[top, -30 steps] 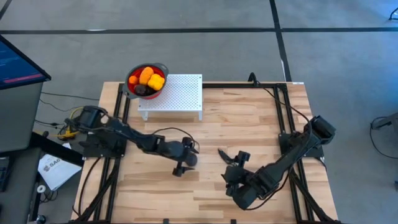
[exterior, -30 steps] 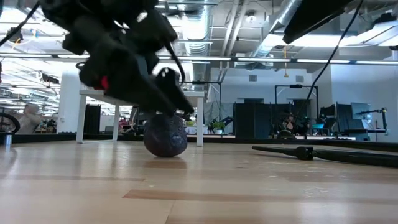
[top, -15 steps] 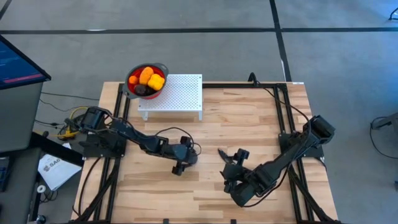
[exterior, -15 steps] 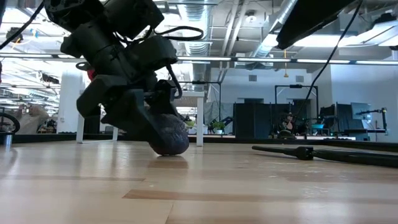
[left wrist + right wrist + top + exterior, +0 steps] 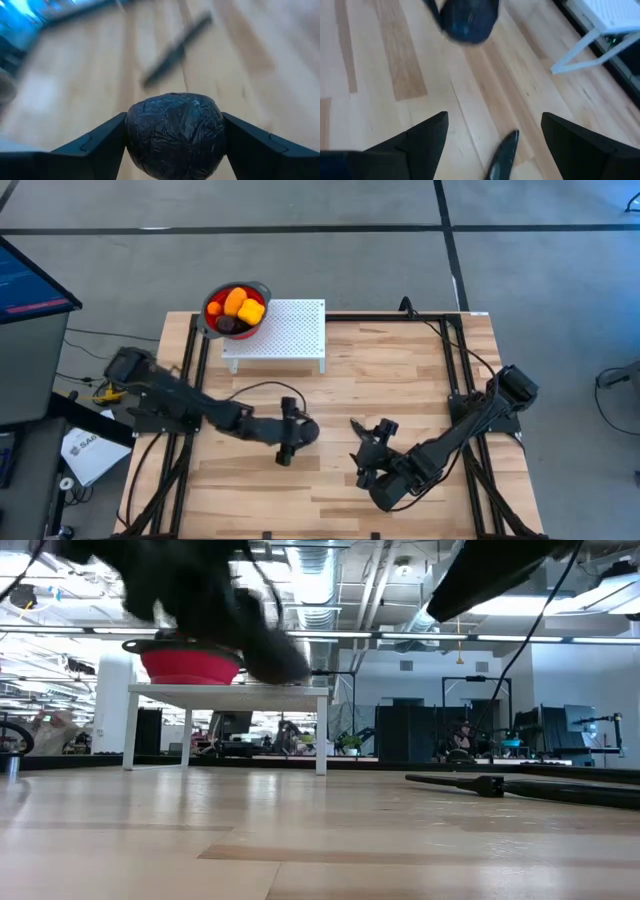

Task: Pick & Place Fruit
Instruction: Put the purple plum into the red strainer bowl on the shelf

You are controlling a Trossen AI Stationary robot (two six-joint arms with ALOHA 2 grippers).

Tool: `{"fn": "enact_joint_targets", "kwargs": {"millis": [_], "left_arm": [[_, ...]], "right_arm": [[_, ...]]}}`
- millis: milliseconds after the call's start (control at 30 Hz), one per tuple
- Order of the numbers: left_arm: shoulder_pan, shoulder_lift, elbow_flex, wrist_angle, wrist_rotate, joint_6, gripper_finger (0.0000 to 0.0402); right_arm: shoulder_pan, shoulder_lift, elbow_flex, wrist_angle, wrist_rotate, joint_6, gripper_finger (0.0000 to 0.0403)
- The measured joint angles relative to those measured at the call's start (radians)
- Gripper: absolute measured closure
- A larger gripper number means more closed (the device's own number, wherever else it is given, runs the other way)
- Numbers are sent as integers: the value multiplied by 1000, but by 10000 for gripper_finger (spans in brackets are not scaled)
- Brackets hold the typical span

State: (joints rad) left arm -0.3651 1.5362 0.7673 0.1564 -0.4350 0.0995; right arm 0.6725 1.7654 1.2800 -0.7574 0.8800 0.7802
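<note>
On the light wooden plank surface (image 5: 400, 370), seen from above, left to right:

Red colander: a red collapsible bowl with a grey rim (image 5: 211, 319) stands on the back left corner of a white perforated metal stand (image 5: 290, 330); the low view shows its red body (image 5: 190, 666) on the stand's top.
Fruit in colander: orange and yellow rounded toy pieces (image 5: 240, 304) lie in it with a dark one beside them.
Left claw: well above the surface, left of centre (image 5: 293, 432); its own camera shows both dark fingers (image 5: 95, 142) pressed against the two sides of a dark purple, wrinkle-skinned round toy fruit (image 5: 175, 132), so it grips that fruit.
Dark purple fruit, place: between the left claw's fingers; in the low view the claw is a dark blur above the boards with bare wood under it, and the fruit cannot be picked out there.
Knife: a slim black-handled knife (image 5: 358, 424) lies flat on the surface between the two claws.
Right claw: right of centre near the front edge (image 5: 372, 452), fingers (image 5: 420, 137) spread wide apart with nothing between them, just beside the knife.
</note>
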Motion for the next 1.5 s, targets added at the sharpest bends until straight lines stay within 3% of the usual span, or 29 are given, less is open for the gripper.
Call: {"fn": "enact_joint_targets", "kwargs": {"millis": [133,333,467,567,867,1067,1200,1367,1500], "left_arm": [[-89,-214,0,-7,-168,-1,116],[-185,-551,0,-38,-588,54,116],[-165,-740,1,-71,-795,145,116],[-105,-844,1,-72,-879,230,116],[233,-1046,-111,-77,-908,262,116],[413,-1096,-211,-77,-887,235,115],[513,-1091,-221,-107,-716,128,116],[671,-1044,-222,-220,-659,65,117],[821,-1012,-205,-312,-373,-104,116]], "right_arm": [[-18,12,-1,73,10,-69,88],[-54,24,0,202,3,-198,88],[-67,24,-1,245,0,-264,88],[-69,24,-1,268,-2,-288,88],[-76,24,-1,275,-7,-293,88],[-77,24,-1,277,-8,-293,88],[-88,24,-1,285,-10,-294,88],[-98,24,-1,299,-18,-294,88],[-97,24,-1,302,-19,-294,88]]}}
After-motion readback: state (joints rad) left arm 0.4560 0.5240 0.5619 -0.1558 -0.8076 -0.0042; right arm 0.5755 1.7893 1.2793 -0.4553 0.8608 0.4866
